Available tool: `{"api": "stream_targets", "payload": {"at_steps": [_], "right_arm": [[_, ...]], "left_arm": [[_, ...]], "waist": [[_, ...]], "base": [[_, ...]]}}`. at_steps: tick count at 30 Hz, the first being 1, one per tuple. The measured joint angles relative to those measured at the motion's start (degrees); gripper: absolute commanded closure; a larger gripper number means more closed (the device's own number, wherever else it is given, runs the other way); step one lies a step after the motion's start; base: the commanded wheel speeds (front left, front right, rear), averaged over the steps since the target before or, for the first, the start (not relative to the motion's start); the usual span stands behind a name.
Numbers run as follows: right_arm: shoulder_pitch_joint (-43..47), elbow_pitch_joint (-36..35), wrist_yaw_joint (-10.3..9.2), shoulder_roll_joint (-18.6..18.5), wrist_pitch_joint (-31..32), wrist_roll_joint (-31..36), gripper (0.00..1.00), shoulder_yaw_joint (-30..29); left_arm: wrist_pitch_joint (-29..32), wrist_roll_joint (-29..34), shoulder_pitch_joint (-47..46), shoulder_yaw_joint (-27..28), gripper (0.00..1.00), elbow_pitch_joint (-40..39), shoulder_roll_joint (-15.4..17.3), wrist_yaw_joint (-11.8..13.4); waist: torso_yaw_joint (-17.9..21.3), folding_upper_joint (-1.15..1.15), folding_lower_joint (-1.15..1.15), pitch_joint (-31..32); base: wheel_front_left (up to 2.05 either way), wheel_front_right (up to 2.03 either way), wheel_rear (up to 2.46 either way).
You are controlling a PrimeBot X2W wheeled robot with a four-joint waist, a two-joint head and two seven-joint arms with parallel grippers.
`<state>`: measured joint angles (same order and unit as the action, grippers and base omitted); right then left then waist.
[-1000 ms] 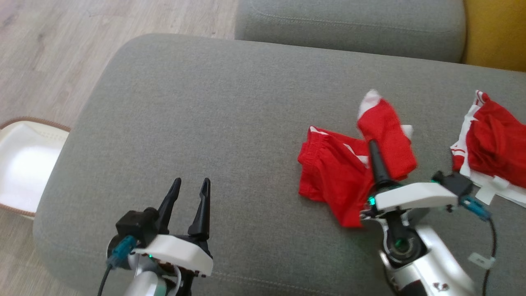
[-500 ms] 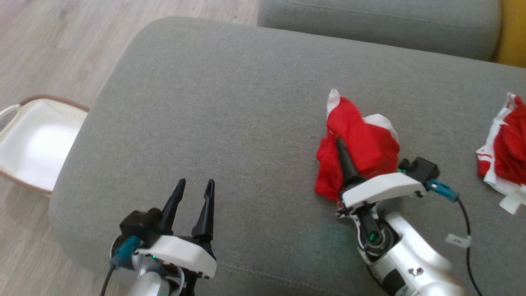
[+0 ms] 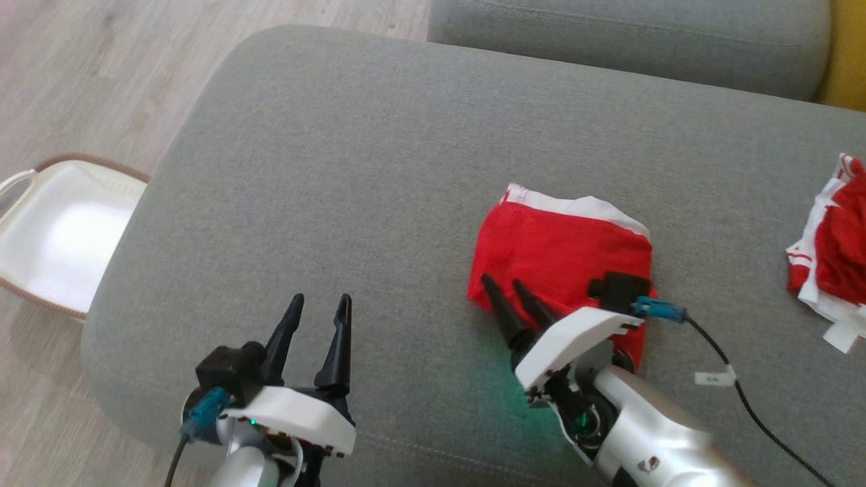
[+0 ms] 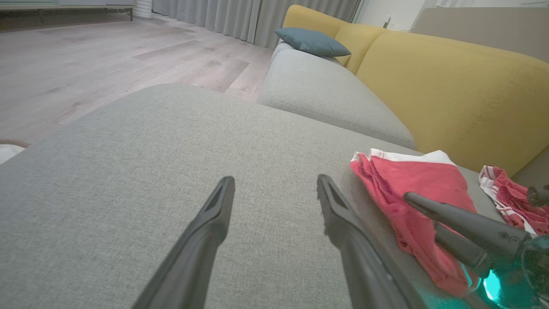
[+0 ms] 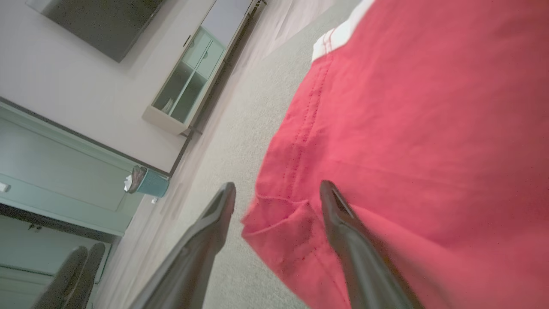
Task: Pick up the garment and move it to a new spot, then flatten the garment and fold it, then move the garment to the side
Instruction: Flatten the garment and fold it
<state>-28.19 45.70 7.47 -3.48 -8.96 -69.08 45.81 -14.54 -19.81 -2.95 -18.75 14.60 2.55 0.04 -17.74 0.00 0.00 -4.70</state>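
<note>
The red garment [image 3: 561,250] with a white hem lies folded on the grey cushion [image 3: 379,169], right of centre; it shows too in the left wrist view [image 4: 411,180] and the right wrist view [image 5: 407,128]. My right gripper [image 3: 504,285] is open over the garment's near left corner, its fingers [image 5: 343,214] straddling the folded edge with no cloth pinched. My left gripper [image 3: 318,304] stands open over bare cushion at the lower left, far from the garment, nothing between its fingers [image 4: 214,210].
A second red and white garment [image 3: 829,264] lies at the cushion's right edge. A white basket [image 3: 47,237] stands on the wooden floor to the left. Another grey cushion [image 3: 622,34] and a yellow sofa back [image 4: 450,86] lie beyond.
The right gripper has let go of the garment, which dropped from a raised bunch into a flat fold. That gripper pulled back toward me and left. The left gripper stayed put.
</note>
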Motion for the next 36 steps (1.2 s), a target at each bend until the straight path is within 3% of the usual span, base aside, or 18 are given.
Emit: {"api": "stream_targets", "payload": {"at_steps": [5,12,16,22,25,26,32,36], "right_arm": [[-0.92,0.32,0.0,-0.03,0.56,3.01,0.0,4.15],[-2.96,0.44,0.0,-0.49,-2.37,8.06,0.0,4.68],[-3.91,0.74,0.0,-2.96,-4.23,14.08,0.0,3.38],[-3.92,0.64,0.0,-7.06,-5.25,23.64,0.0,-6.41],[-2.57,-3.24,0.0,-8.5,-5.27,31.64,0.0,-15.66],[0.14,-6.64,0.0,-8.46,-5.42,36.4,0.0,-21.78],[13.46,-17.2,0.0,-5.12,-5.42,51.15,0.0,-36.68],[19.36,-23.04,0.0,-1.36,-5.43,57.65,0.0,-40.96]], "left_arm": [[0.0,-0.08,0.0,0.12,0.0,0.0,0.0,0.03],[0.0,0.09,0.02,1.01,0.0,0.0,0.01,0.04],[0.0,0.55,0.09,1.78,0.0,-0.19,0.01,-0.03],[0.0,1.19,0.1,3.67,0.0,-2.07,0.02,-0.12],[-0.01,1.34,0.1,4.89,0.0,-3.52,0.08,-0.21],[0.0,1.33,0.09,5.04,0.0,-4.36,0.05,-0.48],[-0.01,1.33,0.08,6.0,0.0,-6.81,0.04,-1.04],[-0.01,1.25,0.1,6.11,0.0,-7.19,0.04,-1.05]], "waist": [[1.3,0.0,0.0,0.44],[3.71,0.0,0.0,1.67],[5.4,0.0,0.0,2.49],[8.25,0.0,0.0,3.39],[9.76,0.0,0.0,3.73],[10.72,0.0,0.0,3.89],[13.35,0.0,0.0,4.0],[14.65,0.0,0.0,3.97]], "base": [[0.0,0.0,0.0],[0.0,0.0,0.0],[0.0,0.0,0.0],[0.0,0.0,0.0],[0.0,0.0,0.0],[0.0,0.0,0.0],[0.0,0.0,0.0],[0.0,0.0,0.0]]}}
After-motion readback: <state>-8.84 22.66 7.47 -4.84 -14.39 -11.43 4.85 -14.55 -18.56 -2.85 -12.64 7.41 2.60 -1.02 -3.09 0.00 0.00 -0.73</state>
